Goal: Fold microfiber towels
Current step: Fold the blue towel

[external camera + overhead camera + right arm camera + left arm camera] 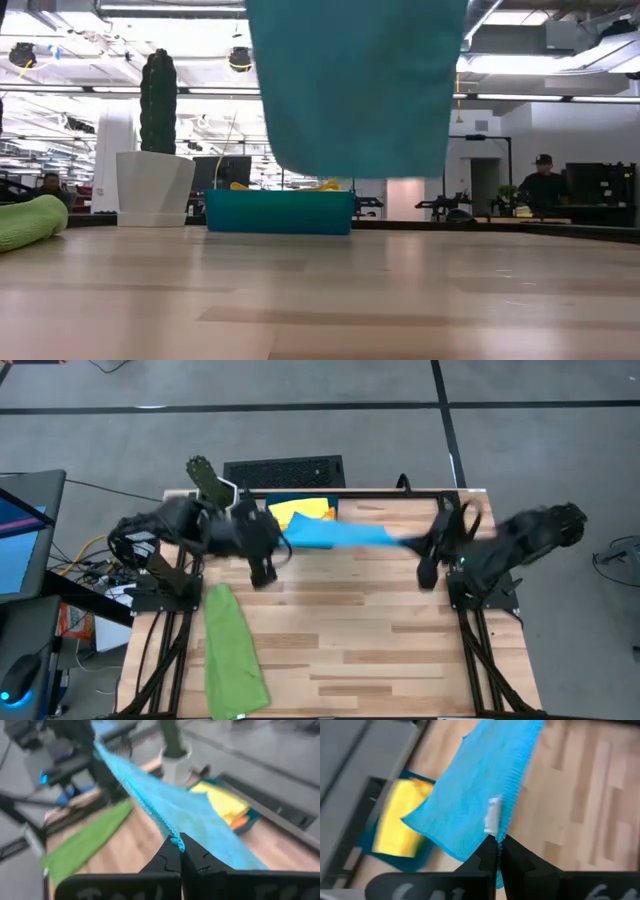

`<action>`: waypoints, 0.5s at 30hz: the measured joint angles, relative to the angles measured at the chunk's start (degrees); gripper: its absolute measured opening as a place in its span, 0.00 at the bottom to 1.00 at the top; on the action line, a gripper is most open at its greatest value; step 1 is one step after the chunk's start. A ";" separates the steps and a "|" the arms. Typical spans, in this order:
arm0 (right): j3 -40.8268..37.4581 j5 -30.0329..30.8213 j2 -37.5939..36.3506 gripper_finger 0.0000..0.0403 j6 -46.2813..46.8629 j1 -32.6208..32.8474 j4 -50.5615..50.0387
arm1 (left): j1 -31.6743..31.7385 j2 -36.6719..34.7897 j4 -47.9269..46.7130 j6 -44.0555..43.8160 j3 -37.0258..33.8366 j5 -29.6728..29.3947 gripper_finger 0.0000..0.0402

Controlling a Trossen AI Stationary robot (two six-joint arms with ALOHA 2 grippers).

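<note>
The blue towel [340, 535] hangs stretched in the air between both grippers, above the far part of the table [350, 640]. The left gripper [498, 851] is clamped on one corner, the right gripper [180, 851] on the other. In the low view the towel covers the upper middle and hides part of the room. Behind it the teal tray [280, 212] holds a yellow towel [300, 510]. A green towel [232, 650] lies near the left table edge. A white pot [153, 188] with a cactus stands beside the tray.
</note>
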 joint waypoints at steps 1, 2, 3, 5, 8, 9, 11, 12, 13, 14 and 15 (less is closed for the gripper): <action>-1.05 -0.14 0.91 0.02 2.35 1.88 -0.08 | -1.78 0.31 0.53 -1.77 -1.63 0.57 0.00; -1.94 -0.15 2.00 0.02 4.85 3.74 -0.04 | -3.52 0.44 1.15 -3.24 -3.59 1.38 0.00; -2.88 -0.14 3.25 0.02 7.52 5.59 0.10 | -5.42 0.44 2.14 -4.39 -5.64 1.58 0.00; -5.05 -0.31 6.03 0.02 13.02 9.08 0.25 | -8.75 0.70 4.89 -7.03 -10.45 1.57 0.00; -7.14 -0.79 11.37 0.02 22.26 14.07 0.66 | -13.52 2.44 5.32 -12.63 -17.79 1.34 0.00; -7.60 -0.90 13.06 0.02 25.27 15.66 0.83 | -14.74 3.03 6.29 -15.05 -19.95 1.27 0.00; -8.29 -1.30 16.75 0.02 31.56 18.72 0.96 | -17.52 3.78 8.25 -20.03 -24.06 1.27 0.00; -8.51 -1.46 18.51 0.02 34.26 19.94 1.56 | -18.63 4.38 9.94 -22.04 -25.94 1.87 0.00; -8.56 -1.51 20.37 0.02 36.49 21.00 2.24 | -19.75 5.04 12.20 -23.49 -27.76 2.99 0.00; -8.60 -1.65 22.17 0.02 38.34 22.06 3.02 | -20.89 5.88 14.37 -24.86 -29.54 4.35 0.00; -8.63 -1.87 23.85 0.02 39.96 22.93 4.00 | -21.91 6.73 16.51 -25.45 -31.03 5.77 0.00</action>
